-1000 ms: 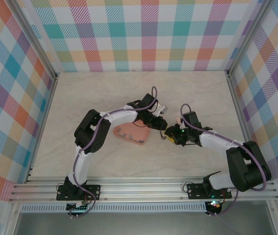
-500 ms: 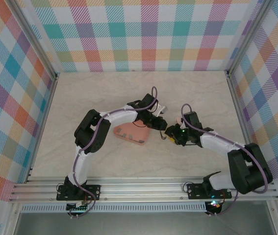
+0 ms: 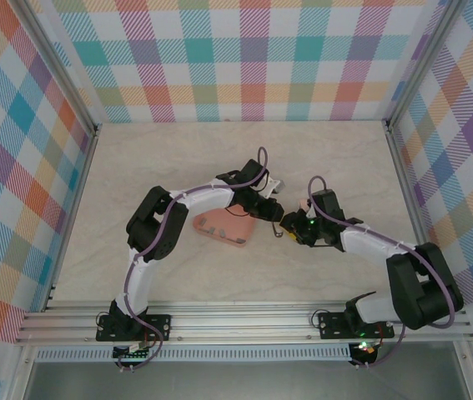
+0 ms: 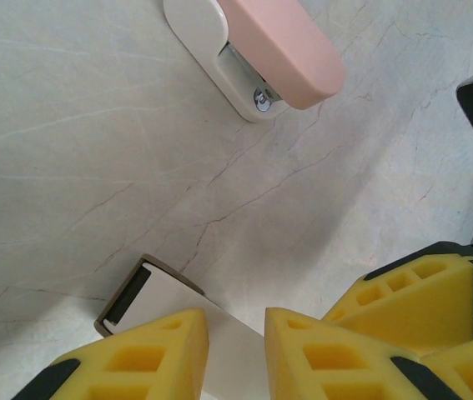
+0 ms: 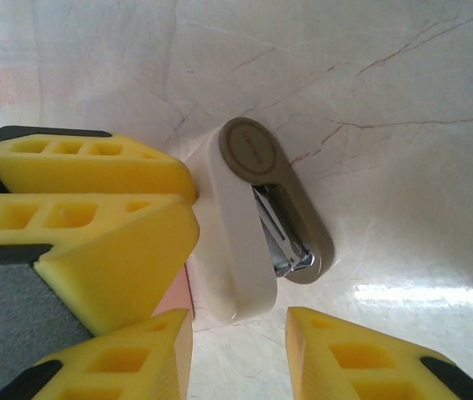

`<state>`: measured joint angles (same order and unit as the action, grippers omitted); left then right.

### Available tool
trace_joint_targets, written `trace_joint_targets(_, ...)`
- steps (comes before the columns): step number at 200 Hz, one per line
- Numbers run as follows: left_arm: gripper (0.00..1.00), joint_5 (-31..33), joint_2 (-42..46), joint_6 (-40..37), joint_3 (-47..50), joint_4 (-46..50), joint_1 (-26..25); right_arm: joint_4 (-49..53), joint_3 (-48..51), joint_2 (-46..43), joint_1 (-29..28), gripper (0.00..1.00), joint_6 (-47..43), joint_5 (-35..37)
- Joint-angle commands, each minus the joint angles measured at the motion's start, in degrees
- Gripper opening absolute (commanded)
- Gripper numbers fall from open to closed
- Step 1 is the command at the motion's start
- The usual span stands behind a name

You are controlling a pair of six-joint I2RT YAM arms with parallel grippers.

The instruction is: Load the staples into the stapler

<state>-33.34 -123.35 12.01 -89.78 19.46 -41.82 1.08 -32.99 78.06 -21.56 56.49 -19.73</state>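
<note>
One stapler [image 5: 236,250] between wide right jaws, seemingly tight within left jaws.

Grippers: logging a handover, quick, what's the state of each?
Left gripper: closed on the white stapler.
Right gripper: fingers astride it; grip cannot be told.

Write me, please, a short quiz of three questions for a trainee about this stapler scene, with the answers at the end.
1. True or false: the white stapler lies open, with its metal channel showing.
2. Where do the staples lie? A: on the salmon-pink tray. B: between the right gripper's fingers. C: at the far edge of the table.
3. Are the jaws of the right gripper open or shut?
Key: 1 true; 2 A; 3 open.
</note>
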Motion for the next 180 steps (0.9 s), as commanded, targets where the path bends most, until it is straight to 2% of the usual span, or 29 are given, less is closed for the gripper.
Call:
trace_joint_targets(1,0.27,-0.1,-0.1,-1.0,0.0,3.8,-0.4,-2.4,0.7,1.7,-0.2,0.34,0.2,-0.8)
trace_joint_targets(180,0.26,0.1,1.2,-0.1,-1.9,4.2,-0.4,4.9,1.1,6.7,-0.2,0.25,0.3,1.5)
